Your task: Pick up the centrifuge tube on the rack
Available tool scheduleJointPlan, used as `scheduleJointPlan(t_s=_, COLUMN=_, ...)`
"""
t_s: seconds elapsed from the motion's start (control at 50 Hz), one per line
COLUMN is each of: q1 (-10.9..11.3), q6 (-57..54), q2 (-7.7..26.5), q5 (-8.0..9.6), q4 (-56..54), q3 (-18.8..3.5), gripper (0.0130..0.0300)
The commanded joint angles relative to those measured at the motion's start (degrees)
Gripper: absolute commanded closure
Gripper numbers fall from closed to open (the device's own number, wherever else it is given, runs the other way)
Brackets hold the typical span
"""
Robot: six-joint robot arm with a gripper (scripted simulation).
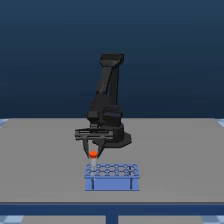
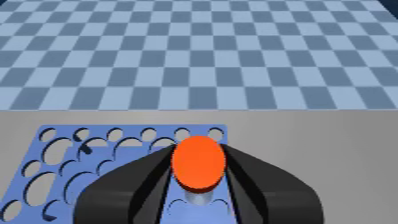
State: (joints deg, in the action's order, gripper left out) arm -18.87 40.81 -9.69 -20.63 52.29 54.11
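The light-blue rack (image 1: pixel 111 176) stands on the grey table in front of the black arm. The centrifuge tube (image 1: pixel 92 156), whitish with an orange-red cap, stands upright in a hole at the rack's end at the exterior view's left. My gripper (image 1: pixel 92 152) is shut on the centrifuge tube near its cap. In the wrist view the orange cap (image 2: pixel 197 162) sits between my two black fingers (image 2: pixel 133 185), with the rack's (image 2: pixel 62 165) round holes below and beside it. The tube's lower end is still down in a hole; it is not clear of the rack.
The grey table (image 1: pixel 175 150) spreads wide around the rack. The arm's black base (image 1: pixel 112 132) stands behind the rack. A blue checkered floor (image 2: pixel 199 50) lies beyond the table edge in the wrist view.
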Motion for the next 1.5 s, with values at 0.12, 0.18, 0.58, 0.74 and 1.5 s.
scheduleJointPlan(t_s=0.12, q1=0.0, q6=-0.1, q2=0.0, q5=-0.08, q4=0.0, q3=0.0, gripper=0.0300)
scheduleJointPlan(t_s=0.18, q1=0.0, q6=-0.1, q2=0.0, q5=-0.08, q4=0.0, q3=0.0, gripper=0.0300)
scheduleJointPlan(t_s=0.58, q1=0.0, q6=0.8, q2=-0.3, q5=0.18, q4=0.8, q3=-0.1, gripper=0.0300)
scheduleJointPlan(t_s=0.74, q1=0.0, q6=2.7, q2=-0.8, q5=0.65, q4=2.6, q3=-0.4, gripper=0.0300)
scheduleJointPlan(t_s=1.5, q1=0.0, q6=27.1, q2=-5.9, q5=4.04, q4=25.8, q3=-3.5, gripper=0.0300)
